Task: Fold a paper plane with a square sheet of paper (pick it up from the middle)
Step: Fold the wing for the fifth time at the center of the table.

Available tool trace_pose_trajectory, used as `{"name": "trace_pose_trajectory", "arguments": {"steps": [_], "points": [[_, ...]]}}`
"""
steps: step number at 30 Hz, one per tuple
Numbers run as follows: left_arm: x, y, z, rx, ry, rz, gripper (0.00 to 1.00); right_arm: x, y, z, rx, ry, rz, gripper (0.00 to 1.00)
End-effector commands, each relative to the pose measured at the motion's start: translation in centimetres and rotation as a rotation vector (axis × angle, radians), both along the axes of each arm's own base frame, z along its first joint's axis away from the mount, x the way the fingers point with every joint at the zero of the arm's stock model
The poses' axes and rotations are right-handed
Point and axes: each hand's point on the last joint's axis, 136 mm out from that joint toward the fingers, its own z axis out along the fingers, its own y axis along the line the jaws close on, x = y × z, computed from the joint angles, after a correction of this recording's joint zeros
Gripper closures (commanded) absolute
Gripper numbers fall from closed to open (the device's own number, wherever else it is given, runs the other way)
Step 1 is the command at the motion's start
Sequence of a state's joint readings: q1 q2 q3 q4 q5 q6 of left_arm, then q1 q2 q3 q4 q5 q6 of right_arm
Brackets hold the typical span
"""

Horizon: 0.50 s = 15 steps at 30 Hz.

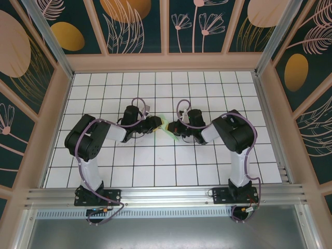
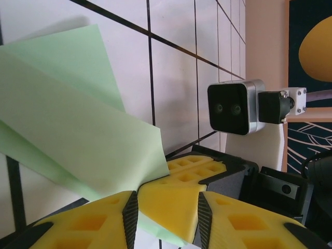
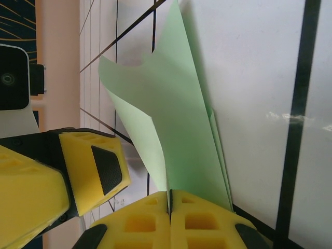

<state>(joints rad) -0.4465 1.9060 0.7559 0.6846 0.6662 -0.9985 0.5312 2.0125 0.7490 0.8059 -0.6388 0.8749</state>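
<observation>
While both arms lean in toward the middle of the top view, the left arm (image 1: 98, 136) and the right arm (image 1: 233, 132) meet nose to nose over the white gridded worktop (image 1: 155, 166). The green sheet (image 1: 168, 128) is caught right between them, a pale sliver at dead centre.

Over to the right wrist view: the right jaws are clamped tight, both yellow fingers (image 3: 202, 223) pressed together at the bottom edge with the folded sheet pinched in the seam. From there it fans upward in several layers toward the top of the frame.

At the lower left of that view sits a yellow finger (image 3: 91, 166) of the left arm. It is just beside the sheet's edge but apart from it, with a strip of worktop showing between.

Left wrist view now: the left jaws stand apart and grip nothing, one finger (image 2: 78, 225) at the bottom left, the other at the bottom right, black pads facing in. Between them sits the right arm's yellow tip (image 2: 174, 199), and the sheet's lower corner drops into that gap. The sheet spreads across the left half of the frame, flaps overlapping. A silver-cased camera (image 2: 231, 106) looks back from right of centre.
</observation>
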Motion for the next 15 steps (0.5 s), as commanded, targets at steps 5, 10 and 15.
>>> {"name": "trace_pose_trajectory", "arguments": {"steps": [5, 10, 15], "points": [[0.3, -0.9, -0.3, 0.001, -0.005, -0.033, 0.64, -0.7, -1.5, -4.3, -0.101, 0.128, -0.040, 0.99], [0.5, -0.9, -0.8, 0.009, 0.007, -0.030, 0.65, -0.7, -1.5, -4.4, -0.105, 0.132, -0.039, 0.99], [0.5, -0.8, -1.3, 0.025, 0.017, -0.021, 0.67, -0.7, -1.4, -4.3, -0.103, 0.131, -0.033, 0.98]]}}
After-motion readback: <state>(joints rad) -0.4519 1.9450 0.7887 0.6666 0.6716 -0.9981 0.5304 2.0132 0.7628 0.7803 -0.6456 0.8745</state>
